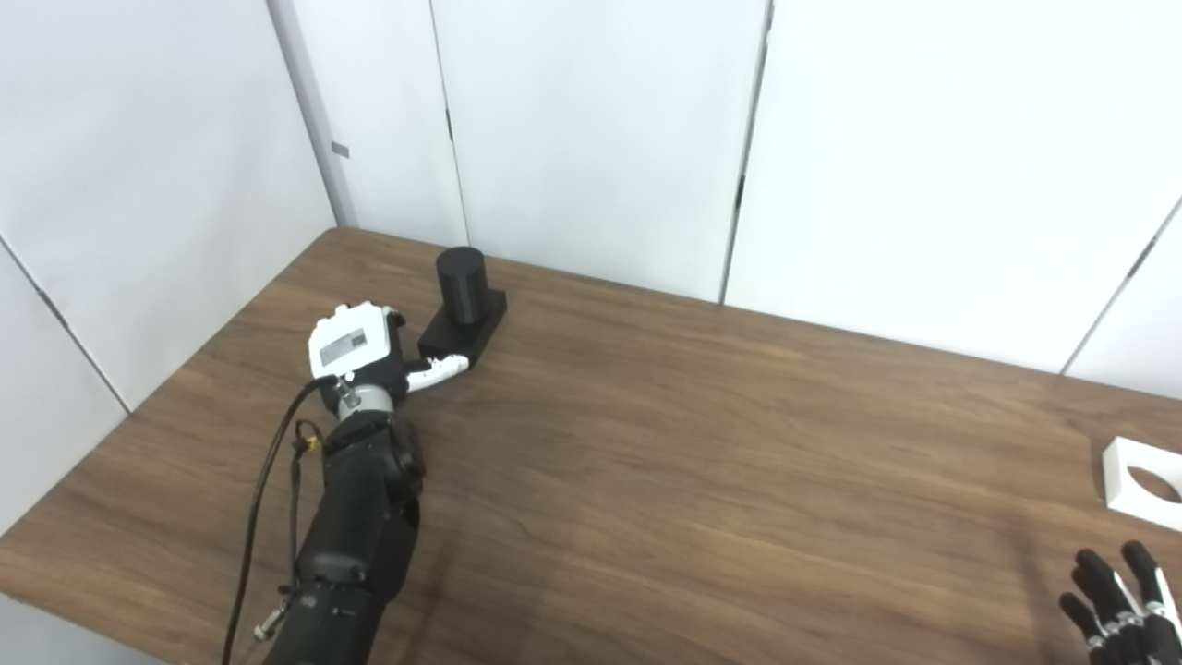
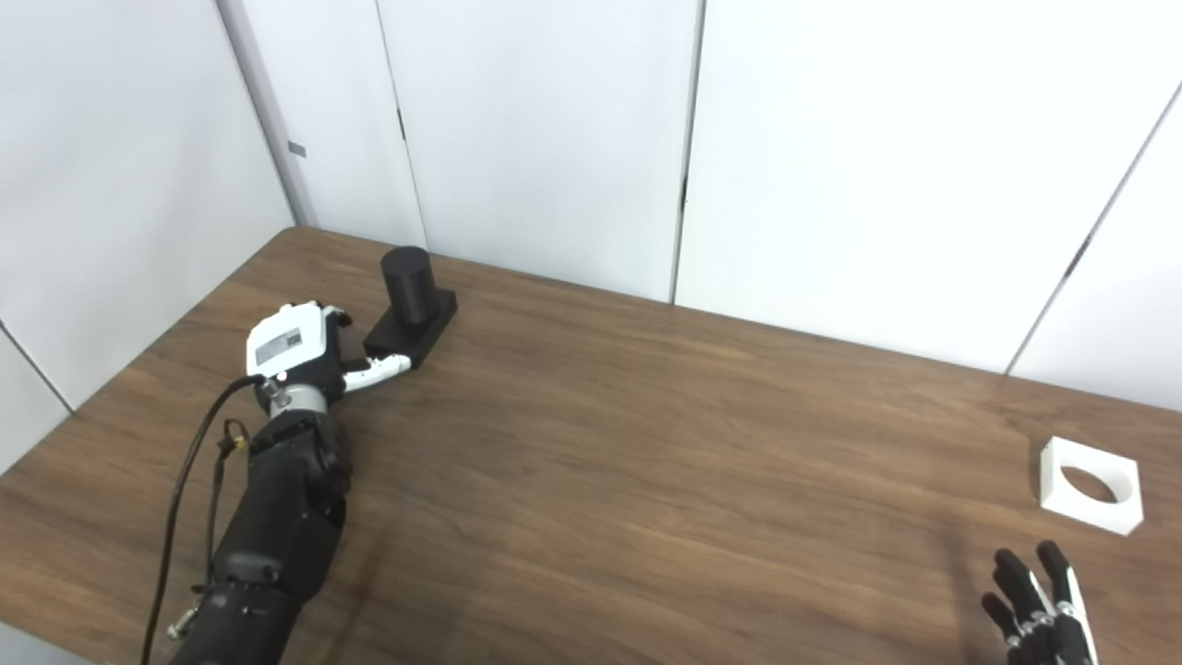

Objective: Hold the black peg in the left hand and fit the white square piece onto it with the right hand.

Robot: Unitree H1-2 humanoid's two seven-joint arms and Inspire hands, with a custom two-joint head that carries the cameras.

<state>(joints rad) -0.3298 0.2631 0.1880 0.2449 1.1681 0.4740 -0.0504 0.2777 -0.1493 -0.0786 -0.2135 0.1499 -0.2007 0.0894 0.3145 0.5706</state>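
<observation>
Wood-grain desk (image 2: 646, 443) carried the black cylindrical peg on its square base (image 1: 464, 300) far-left, left hand (image 1: 362, 349) beside it, thumb at base, nothing gripped; white square holed piece (image 2: 1091, 484) lay far-right, right hand (image 2: 1039, 610) spread empty nearby.

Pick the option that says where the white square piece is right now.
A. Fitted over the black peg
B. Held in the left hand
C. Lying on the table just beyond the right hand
C: the white square piece lies flat on the table, just beyond the open right hand, untouched.
</observation>
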